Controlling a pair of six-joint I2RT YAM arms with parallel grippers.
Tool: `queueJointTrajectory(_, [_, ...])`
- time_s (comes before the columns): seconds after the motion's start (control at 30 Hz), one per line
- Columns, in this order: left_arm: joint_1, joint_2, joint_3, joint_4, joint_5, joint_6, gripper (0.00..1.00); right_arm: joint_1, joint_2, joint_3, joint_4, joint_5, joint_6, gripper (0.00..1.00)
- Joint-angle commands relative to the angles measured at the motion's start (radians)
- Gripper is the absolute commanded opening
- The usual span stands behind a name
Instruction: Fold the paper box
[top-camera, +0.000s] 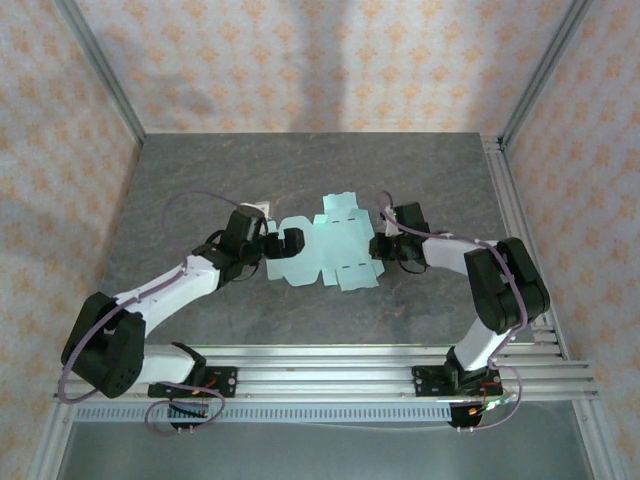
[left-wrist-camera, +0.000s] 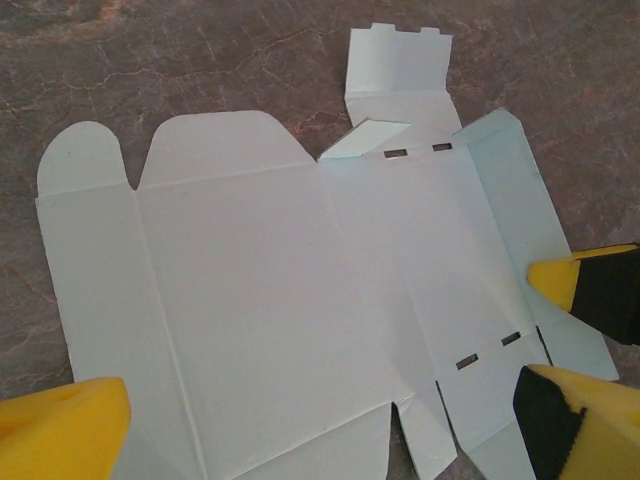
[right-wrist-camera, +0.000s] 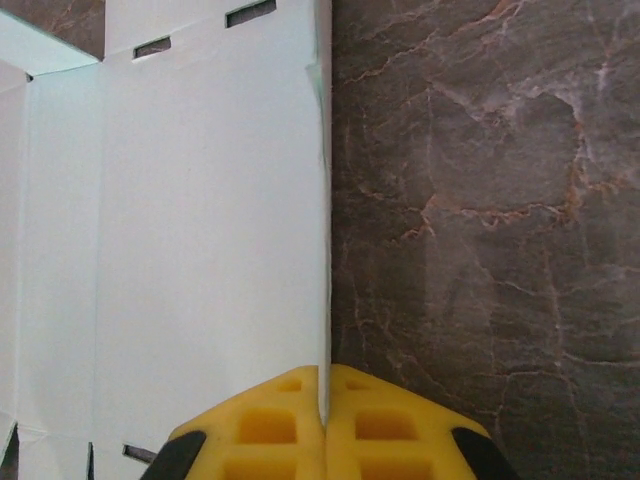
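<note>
Two arms bolted on the aluminium rail (top-camera: 320, 362): left arm (top-camera: 160, 285), right arm (top-camera: 490, 275). White link shells, bulky black joint housings, black base blocks at the rail. Thin lilac cable (top-camera: 195, 195) looping along each arm, away from the rail. Right claw (right-wrist-camera: 325, 385) with yellow fingers (right-wrist-camera: 270, 425), moulded with square pockets, black at the outer edges. Left claw (top-camera: 283, 243) black seen from above.

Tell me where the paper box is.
In the top view the paper box lies unfolded on the table, right hand pinching its right edge, open left hand over its left end.
</note>
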Motion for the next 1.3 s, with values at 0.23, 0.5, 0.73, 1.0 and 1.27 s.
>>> queueJointTrajectory(0.23, [0.056, -0.003, -0.028, 0.108, 0.056, -0.116, 1.00, 0.019, -0.054, 0.042, -0.121, 0.066, -0.093, 0.00])
queueJointTrajectory(0.5, [0.105, -0.055, -0.075, 0.106, -0.048, -0.191, 1.00, 0.102, -0.158, 0.054, -0.133, 0.144, -0.207, 0.00])
queueJointTrajectory(0.73, [0.107, -0.087, -0.064, -0.022, -0.149, -0.152, 1.00, 0.167, -0.148, 0.154, -0.311, 0.406, -0.439, 0.00])
queueJointTrajectory(1.0, [0.107, -0.191, -0.143, 0.002, -0.212, -0.131, 1.00, 0.276, -0.201, 0.125, -0.263, 0.730, -0.702, 0.00])
queueJointTrajectory(1.27, [0.175, -0.190, -0.140, 0.029, -0.238, -0.132, 1.00, 0.410, -0.183, 0.111, -0.134, 0.990, -0.913, 0.00])
